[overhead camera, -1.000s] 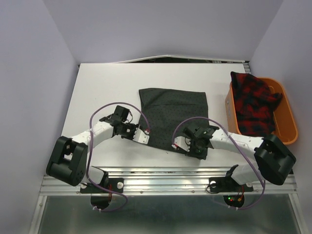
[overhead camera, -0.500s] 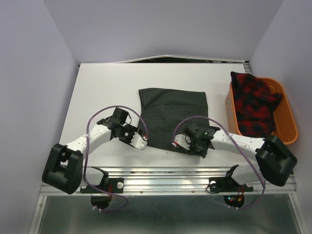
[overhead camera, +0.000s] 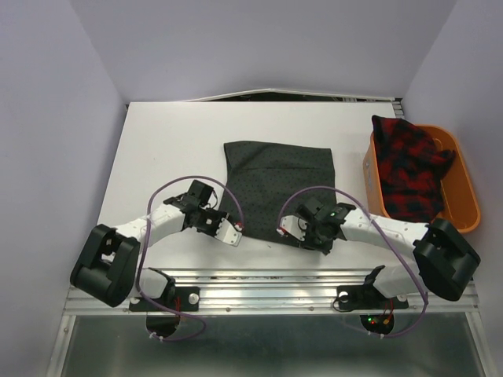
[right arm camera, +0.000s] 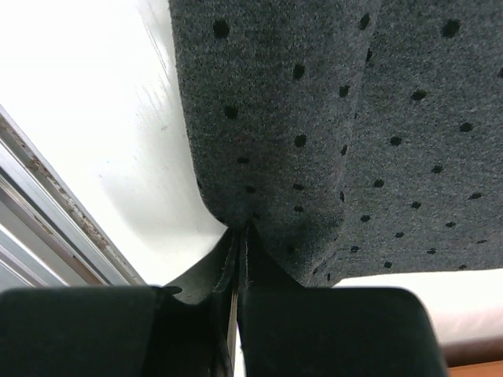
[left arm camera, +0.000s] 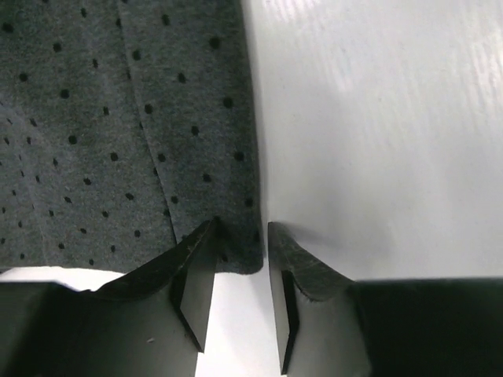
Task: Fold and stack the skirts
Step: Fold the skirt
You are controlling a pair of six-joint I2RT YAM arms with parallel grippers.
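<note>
Dark charcoal grey dotted cloth skirt [overhead camera: 279,181] – is it held at both near corners?

Re: only one tbh. Right gripper [right arm camera: 238,232] is pinched tight on its corner; left gripper [left arm camera: 242,228] is parted narrowly, with the hem corner between the jaws. The skirt is laid flat, running away from both. Red-and-black plaid cloth skirt [overhead camera: 409,169] is heaped in the orange plastic basket [overhead camera: 471,196], far right.

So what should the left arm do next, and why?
Probably close the left end effector: its jaws stand open astride the near corner of the grey skirt, with the hem between them. The right end effector is shut on the other near corner.
</note>
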